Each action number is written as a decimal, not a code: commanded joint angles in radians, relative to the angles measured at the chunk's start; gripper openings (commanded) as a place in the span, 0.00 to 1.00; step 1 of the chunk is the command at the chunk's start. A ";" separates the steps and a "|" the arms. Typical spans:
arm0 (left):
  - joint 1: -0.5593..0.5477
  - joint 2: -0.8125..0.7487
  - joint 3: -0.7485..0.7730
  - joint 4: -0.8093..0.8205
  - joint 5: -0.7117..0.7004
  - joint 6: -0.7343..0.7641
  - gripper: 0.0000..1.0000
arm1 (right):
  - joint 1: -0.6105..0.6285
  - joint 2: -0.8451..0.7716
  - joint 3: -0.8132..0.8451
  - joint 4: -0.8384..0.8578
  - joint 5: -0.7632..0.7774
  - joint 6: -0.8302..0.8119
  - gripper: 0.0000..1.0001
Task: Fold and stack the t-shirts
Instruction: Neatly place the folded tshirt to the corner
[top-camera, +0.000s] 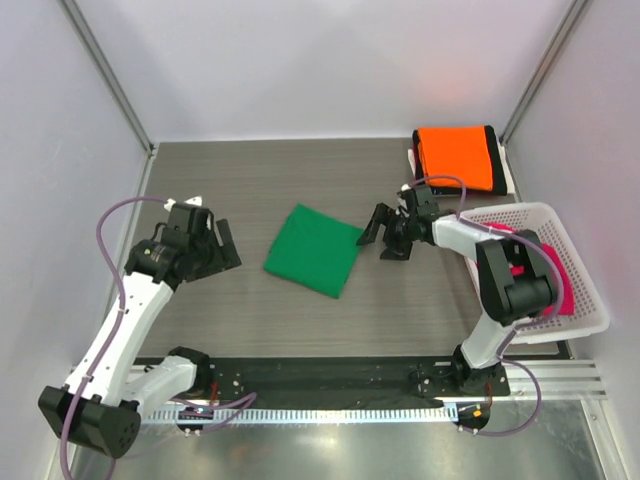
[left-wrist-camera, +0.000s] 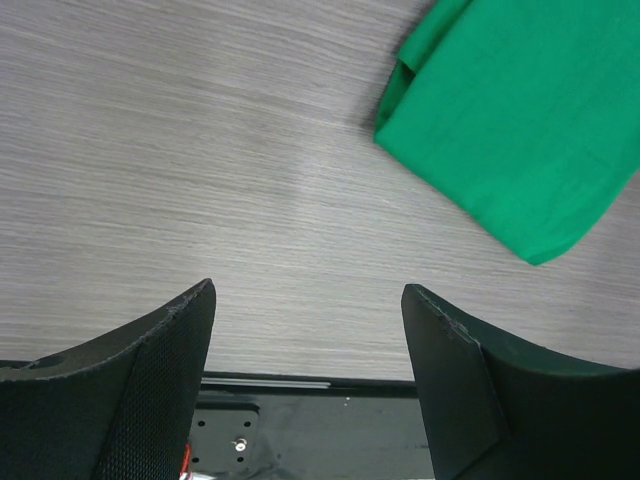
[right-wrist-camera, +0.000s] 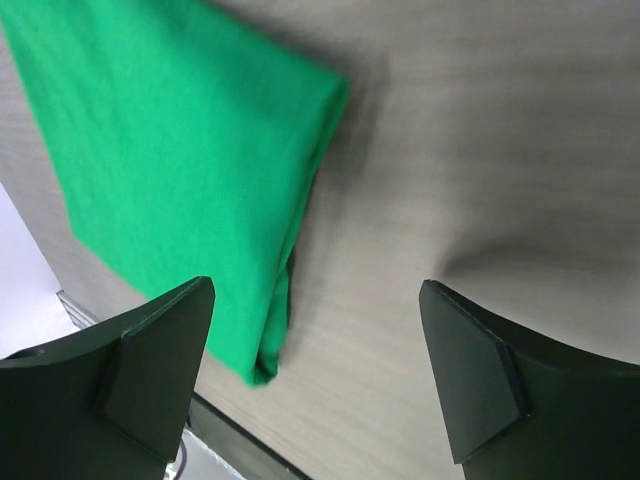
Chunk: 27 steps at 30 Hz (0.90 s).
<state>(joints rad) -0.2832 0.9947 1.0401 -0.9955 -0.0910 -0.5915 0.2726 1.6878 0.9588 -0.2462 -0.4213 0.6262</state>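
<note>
Both hands released, empty: left hand, right hand flanked folded green tee mid-frame. I judged: pinch all layers, carry onto orange tee upper right.

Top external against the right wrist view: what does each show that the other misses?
Only top external: the folded orange t-shirt at the far right corner, the white basket holding a pink t-shirt, and the left pincer, open. Only right wrist: the layered folded edge of the green t-shirt, up close. Both: that green t-shirt lying folded on the table, and the right pincer, open and empty by its corner.
</note>
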 joint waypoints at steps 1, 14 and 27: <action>0.003 -0.045 -0.006 0.029 -0.044 0.039 0.76 | -0.009 0.088 0.090 0.108 -0.068 0.001 0.88; 0.003 -0.203 -0.103 0.101 -0.095 0.032 0.77 | 0.137 0.274 0.025 0.390 -0.103 0.173 0.56; 0.003 -0.294 -0.143 0.143 -0.142 0.033 0.78 | 0.122 0.321 -0.060 0.858 -0.263 0.367 0.01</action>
<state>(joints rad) -0.2832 0.7090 0.8967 -0.8989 -0.2012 -0.5671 0.4015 2.0495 0.8448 0.6319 -0.6762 1.0206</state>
